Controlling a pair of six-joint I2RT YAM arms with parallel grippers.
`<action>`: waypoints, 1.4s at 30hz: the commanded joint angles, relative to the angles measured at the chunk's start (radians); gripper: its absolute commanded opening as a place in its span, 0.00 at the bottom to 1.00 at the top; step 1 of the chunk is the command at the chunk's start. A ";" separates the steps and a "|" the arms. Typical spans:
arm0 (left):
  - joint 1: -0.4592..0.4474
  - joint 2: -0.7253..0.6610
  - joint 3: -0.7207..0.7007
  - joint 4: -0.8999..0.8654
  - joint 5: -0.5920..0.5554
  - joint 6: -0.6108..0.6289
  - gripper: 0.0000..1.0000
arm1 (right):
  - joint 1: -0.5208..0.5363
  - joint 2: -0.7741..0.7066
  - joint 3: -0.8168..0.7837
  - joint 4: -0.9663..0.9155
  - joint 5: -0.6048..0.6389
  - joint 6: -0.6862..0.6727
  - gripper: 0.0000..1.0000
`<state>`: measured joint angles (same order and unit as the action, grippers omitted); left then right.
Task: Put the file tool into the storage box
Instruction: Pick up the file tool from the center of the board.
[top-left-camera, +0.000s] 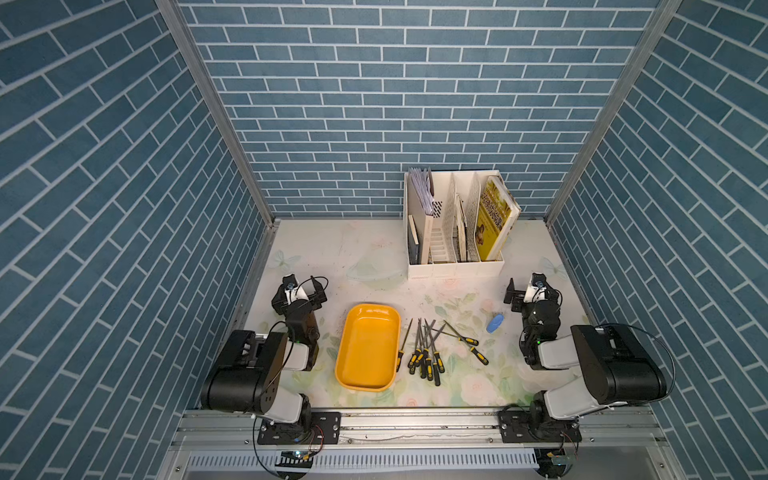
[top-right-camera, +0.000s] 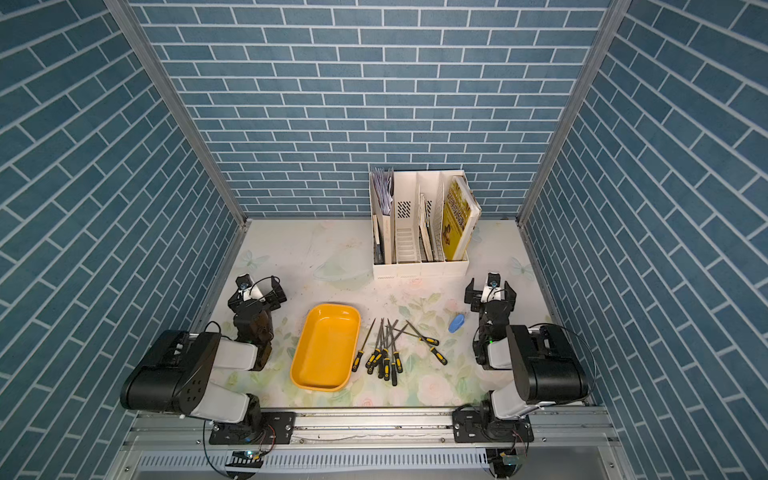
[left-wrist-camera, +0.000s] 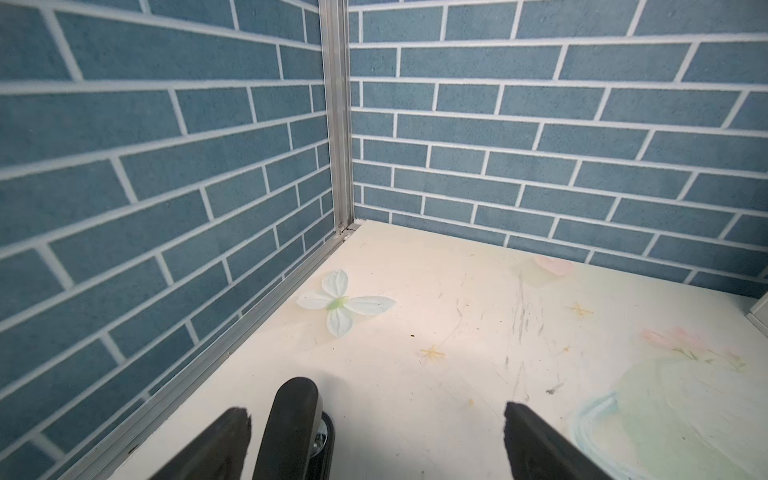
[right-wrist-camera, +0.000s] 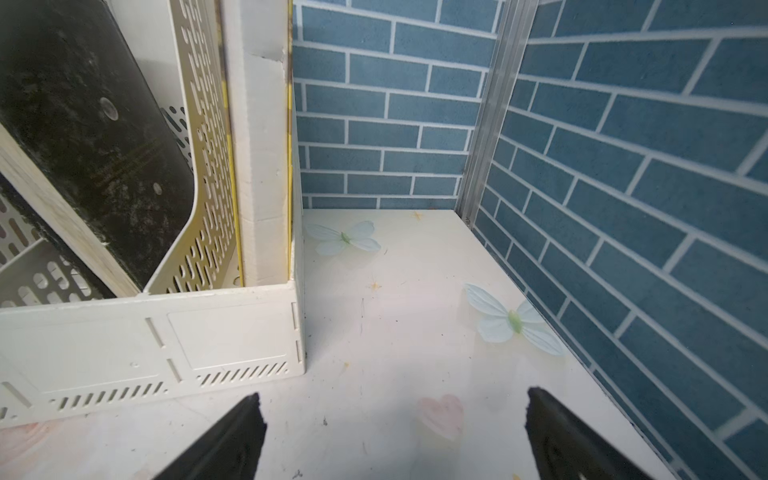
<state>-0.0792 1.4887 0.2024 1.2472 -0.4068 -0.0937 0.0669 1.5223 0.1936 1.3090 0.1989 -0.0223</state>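
Left tool and right tool of mine both gape wide, gripping nothing, the right over bare tabletop, the left with a black object on the table between its fingers. Nothing is done yet: the storage box sits empty, the files all lying just beside it, at its 3 o'clock.

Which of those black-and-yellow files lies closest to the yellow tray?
The single file lying alone right beside the storage box. The others are bunched in a pile or scattered farther from it.
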 joint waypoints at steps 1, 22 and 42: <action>-0.005 0.005 0.003 0.009 -0.010 0.002 1.00 | -0.002 0.005 0.000 0.015 0.014 0.027 1.00; -0.029 -0.049 0.044 -0.085 -0.009 0.038 1.00 | 0.015 -0.130 0.066 -0.197 0.088 0.029 1.00; -0.602 -0.509 0.677 -1.758 0.140 -0.681 1.00 | 0.475 -0.600 0.547 -1.964 -0.122 0.626 0.94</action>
<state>-0.5964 1.0016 0.9272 -0.3099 -0.3267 -0.6186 0.5190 0.9516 0.8104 -0.4519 0.1097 0.4534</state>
